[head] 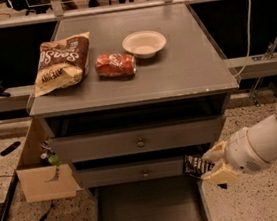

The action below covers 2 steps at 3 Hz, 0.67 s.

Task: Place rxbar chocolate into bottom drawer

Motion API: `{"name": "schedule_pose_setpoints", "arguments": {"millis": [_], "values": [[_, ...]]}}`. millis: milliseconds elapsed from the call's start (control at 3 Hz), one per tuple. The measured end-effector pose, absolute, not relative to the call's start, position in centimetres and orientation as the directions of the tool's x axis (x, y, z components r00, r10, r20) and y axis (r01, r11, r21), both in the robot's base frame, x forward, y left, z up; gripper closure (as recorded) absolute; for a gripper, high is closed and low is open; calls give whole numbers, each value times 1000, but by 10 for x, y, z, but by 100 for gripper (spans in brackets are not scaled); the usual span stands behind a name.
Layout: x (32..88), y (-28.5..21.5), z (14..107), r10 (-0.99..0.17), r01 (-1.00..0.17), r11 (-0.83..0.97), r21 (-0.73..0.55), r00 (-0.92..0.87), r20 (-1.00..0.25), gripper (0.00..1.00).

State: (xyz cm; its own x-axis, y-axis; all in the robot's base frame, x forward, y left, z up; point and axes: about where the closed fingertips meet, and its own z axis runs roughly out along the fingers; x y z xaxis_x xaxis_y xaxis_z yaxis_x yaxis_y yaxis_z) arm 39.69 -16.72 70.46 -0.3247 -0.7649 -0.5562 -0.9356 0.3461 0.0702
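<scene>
Dim room, speckled floor [260, 117], grey cabinet [184, 71] in the middle. On its top, from the left: brown-and-cream chip bag [62, 64], orange-red can [116, 65] just beside it, pale bowl [144, 44] a little behind and to the right. Below the top, a dark open gap, then two closed drawer fronts [107, 145] with small round knobs. Lowest of all, bottom drawer [145, 210] pulled out toward the camera. Cardboard box [44, 182] against the cabinet's left side. At lower right, white arm [271, 141] with the gripper [211, 165] level with the lower knobbed front, at the cabinet's right front corner. Cream fingers [218, 176] clamped on the rxbar chocolate [193, 165], dark wrapper pointing left, held in the air above the bottom drawer's right wall.
</scene>
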Motion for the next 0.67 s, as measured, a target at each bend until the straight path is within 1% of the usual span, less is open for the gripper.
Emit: {"name": "schedule_pose_setpoints", "arguments": {"millis": [333,667], "values": [[422,-154,642,-724,-937,344,65,-308,-617,100],[422,-154,642,-724,-937,344,65,-308,-617,100]]}}
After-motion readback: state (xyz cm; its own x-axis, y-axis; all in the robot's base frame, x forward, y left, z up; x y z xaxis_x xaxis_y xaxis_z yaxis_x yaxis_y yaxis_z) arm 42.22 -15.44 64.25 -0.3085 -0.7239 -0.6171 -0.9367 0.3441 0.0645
